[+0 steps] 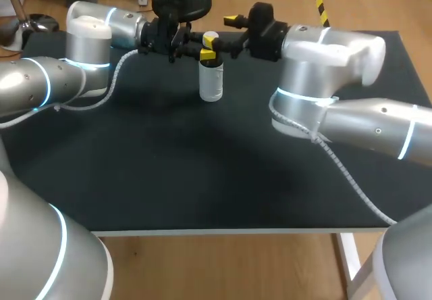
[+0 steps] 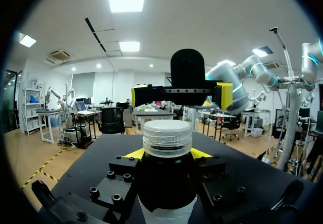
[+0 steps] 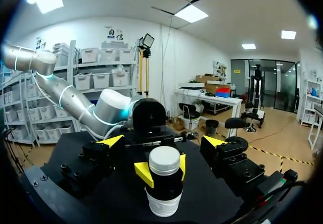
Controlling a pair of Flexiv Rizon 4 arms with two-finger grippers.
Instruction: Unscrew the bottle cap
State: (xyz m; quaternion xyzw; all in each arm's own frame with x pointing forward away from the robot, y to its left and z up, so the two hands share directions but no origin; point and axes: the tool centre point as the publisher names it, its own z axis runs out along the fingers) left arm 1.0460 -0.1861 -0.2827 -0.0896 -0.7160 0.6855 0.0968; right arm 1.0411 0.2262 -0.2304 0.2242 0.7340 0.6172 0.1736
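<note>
Bottle (image 1: 210, 80) stands upright at 12 o'clock on tabletop (image 1: 202, 178), white cap (image 1: 210, 37) fitted. Left hand (image 2: 166, 154), from 9 o'clock, clamps the neck. Right hand (image 3: 162, 141), from 3 o'clock, is spread wide, apart from cap.

The head camera sits above and behind the robot, looking down from afar over the whole black matte worktop (image 1: 169, 178). The left wrist camera rides low behind the left end effector (image 2: 167, 154), looking along its fingers, very near the dark bottle with a white label and white ribbed cap (image 2: 167, 183). The right wrist camera looks along the right end effector (image 3: 162, 142) from the opposite side, slightly farther back. The wrist views face each other, each taking in the other arm. All three views share the bottle.
</note>
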